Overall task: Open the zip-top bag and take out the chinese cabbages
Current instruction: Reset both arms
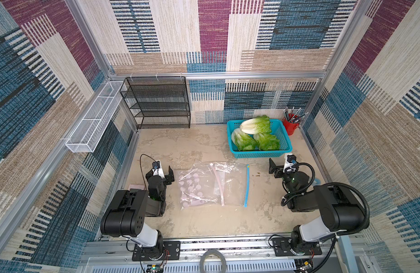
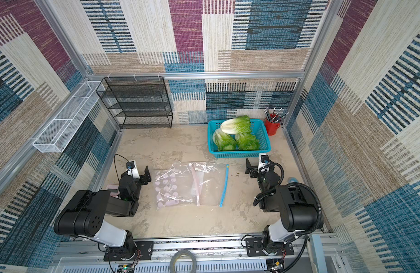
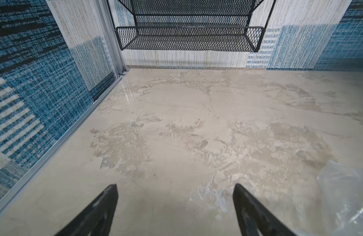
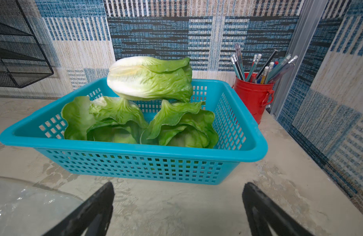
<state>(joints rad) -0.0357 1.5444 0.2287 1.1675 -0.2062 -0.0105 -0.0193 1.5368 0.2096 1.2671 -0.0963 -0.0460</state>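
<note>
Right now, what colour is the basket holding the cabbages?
The basket is teal blue, with a grid of small holes; the right wrist view shows it best.

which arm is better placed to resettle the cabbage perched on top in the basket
Right. The right end effector is open just before the teal basket, facing the top cabbage; the left end effector, also open, sits across the zip-top bags, likely farther.

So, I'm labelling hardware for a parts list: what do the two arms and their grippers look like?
The left arm and right arm are boxy black housings with a white link near the base. The right carries a ribbed black hose; the left a thin black cable. The left gripper and right gripper have tapering black fingers.
</note>
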